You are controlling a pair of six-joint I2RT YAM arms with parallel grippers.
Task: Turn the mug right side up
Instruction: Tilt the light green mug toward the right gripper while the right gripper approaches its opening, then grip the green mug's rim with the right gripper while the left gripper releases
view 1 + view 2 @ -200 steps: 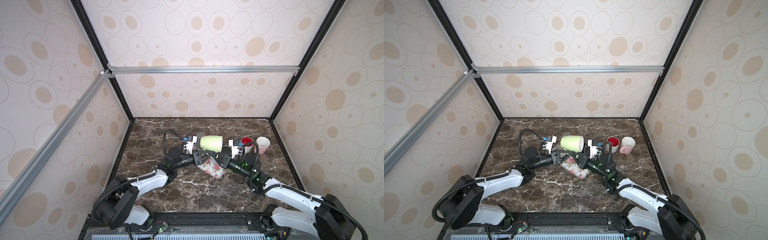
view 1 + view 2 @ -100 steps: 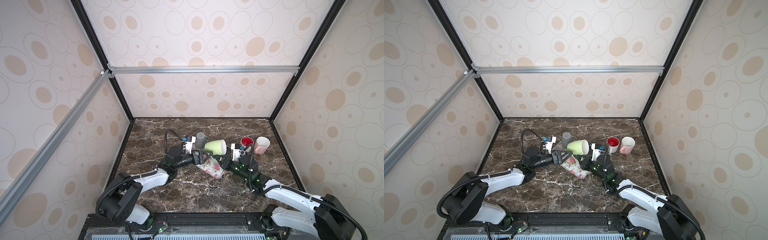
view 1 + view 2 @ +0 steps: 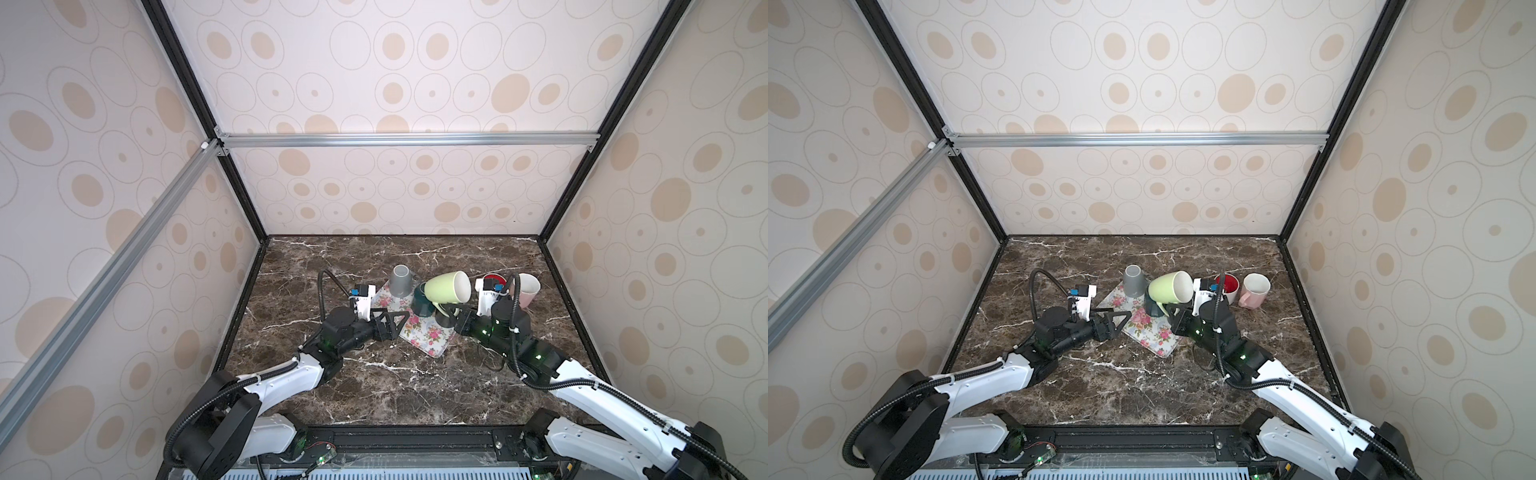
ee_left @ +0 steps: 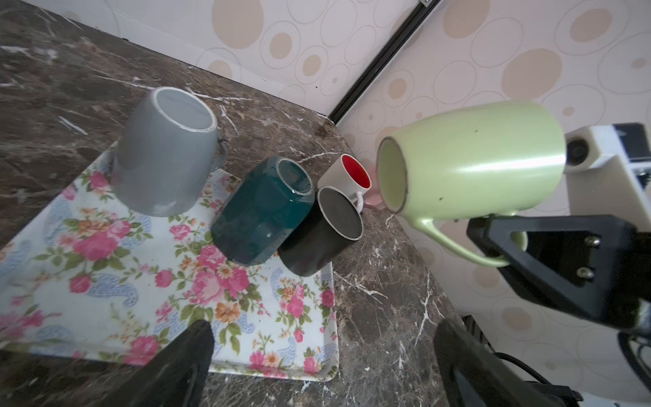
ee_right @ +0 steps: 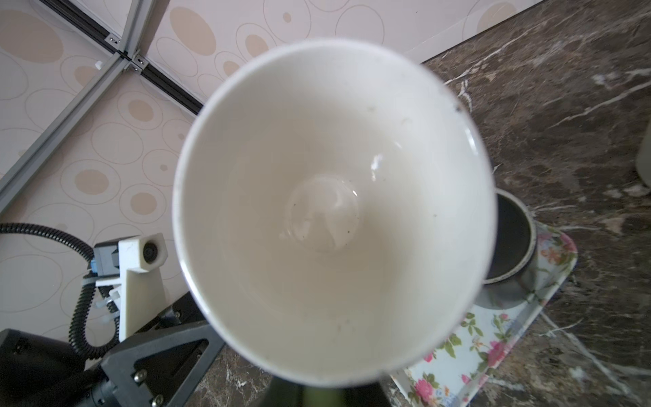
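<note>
The light green mug [image 3: 446, 289] [image 3: 1169, 287] hangs on its side in the air, its white mouth turned to the right. My right gripper [image 3: 451, 311] [image 3: 1173, 309] is shut on its handle from below, which shows clearly in the left wrist view, green mug [image 4: 472, 162]. In the right wrist view the mug's white inside [image 5: 331, 211] fills the frame and hides most of the right gripper [image 5: 318, 396]. My left gripper [image 3: 401, 326] [image 3: 1123, 324] [image 4: 322, 338] stands open and empty, to the left of the mug over the floral tray's edge.
The floral tray [image 3: 424, 336] [image 4: 105, 299] carries an upside-down grey mug [image 3: 402, 281] [image 4: 165, 151], teal mug [image 3: 422, 299] [image 4: 260, 211] and black mug [image 4: 324, 236] just under the green one. A red-lined white mug [image 3: 1228, 284] and pink mug [image 3: 1255, 289] stand upright at the right.
My left gripper's jaws widened and drew back to the left, away from the green mug. The mug moved a little to the right in the right gripper, uncovering the grey mug.
</note>
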